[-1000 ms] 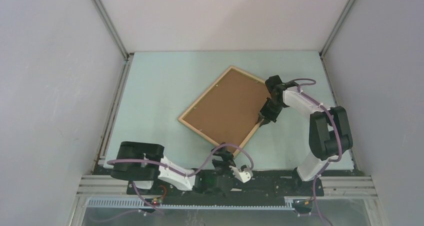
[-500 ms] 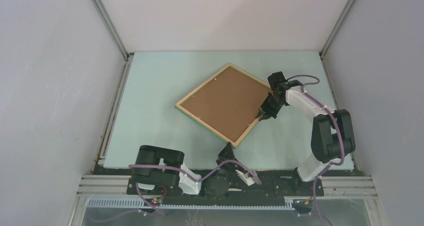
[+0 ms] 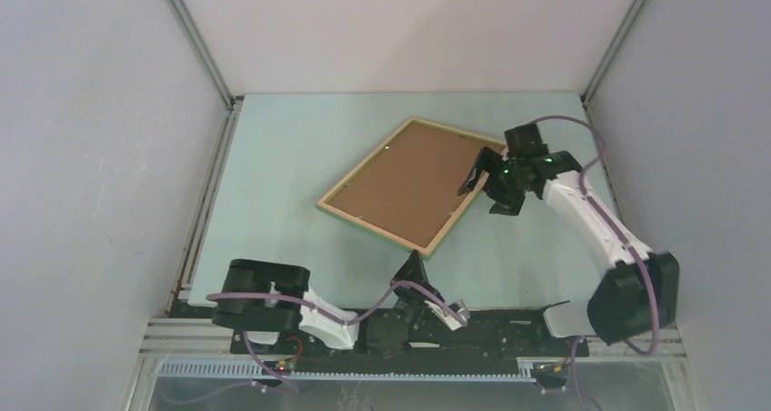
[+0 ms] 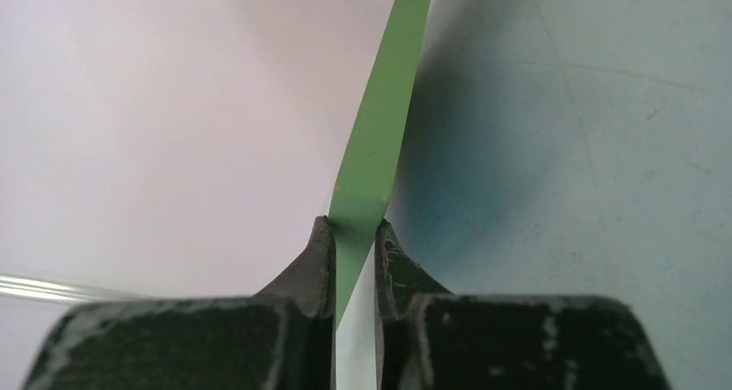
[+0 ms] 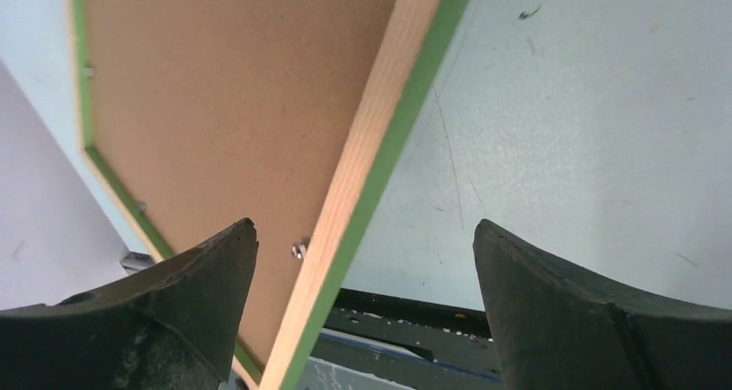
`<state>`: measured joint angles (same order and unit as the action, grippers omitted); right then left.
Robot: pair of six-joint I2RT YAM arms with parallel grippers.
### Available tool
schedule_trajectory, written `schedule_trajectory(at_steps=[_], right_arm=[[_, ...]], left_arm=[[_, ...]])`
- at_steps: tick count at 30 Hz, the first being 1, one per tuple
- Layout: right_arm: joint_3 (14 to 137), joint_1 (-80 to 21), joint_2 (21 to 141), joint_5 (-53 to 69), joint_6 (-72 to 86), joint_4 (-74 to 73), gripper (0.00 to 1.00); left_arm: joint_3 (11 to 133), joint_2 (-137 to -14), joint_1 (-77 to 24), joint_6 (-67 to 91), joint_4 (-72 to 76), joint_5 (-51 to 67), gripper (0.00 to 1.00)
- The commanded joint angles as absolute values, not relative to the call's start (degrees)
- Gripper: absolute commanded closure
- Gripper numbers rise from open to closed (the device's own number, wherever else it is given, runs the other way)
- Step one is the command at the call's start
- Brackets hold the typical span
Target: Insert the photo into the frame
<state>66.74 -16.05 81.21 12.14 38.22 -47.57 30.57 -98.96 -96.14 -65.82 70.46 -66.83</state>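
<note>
The frame (image 3: 374, 227) is held angled over the pale green table with its light wood face up, and its green side (image 4: 384, 122) shows edge-on in the left wrist view. A plain brown board, the photo's back (image 3: 409, 179), fills the frame; the printed side is hidden. My left gripper (image 3: 414, 267) is shut on the frame's near corner, with the green edge pinched between the fingertips (image 4: 354, 226). My right gripper (image 3: 488, 189) hangs wide open over the frame's right rim (image 5: 371, 148), one finger above the board (image 5: 242, 88) and the other above bare table, holding nothing.
White walls enclose the table on the left, back and right. The black base rail (image 3: 491, 325) runs along the near edge. A metal tab (image 5: 299, 250) sticks out of the frame's inner rim near the right fingers.
The right gripper has let go of the frame's right edge, opened wide and risen. The left gripper has closed on the near corner. The frame has turned slightly.
</note>
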Motion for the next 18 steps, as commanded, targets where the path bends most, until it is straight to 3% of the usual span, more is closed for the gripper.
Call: schedule_trajectory(at_steps=[1,12,18], right_arm=[[67.8,-11.5,70.6,10.6,33.1,-49.7,0.00],[67.7,1.9,57.6,14.8,28.5,-57.2,0.00],[66.7,2.8,55.5,14.2,28.0,-57.6,0.01]], left_arm=[[34.5,-90.0,-96.1,-56.2,67.3,-63.6,1.00],[40.8,-69.6,-89.8,-26.0,32.5,-45.4,1.00],[37.9,-57.8,-82.5,-10.0,28.5,-33.9,1.00]])
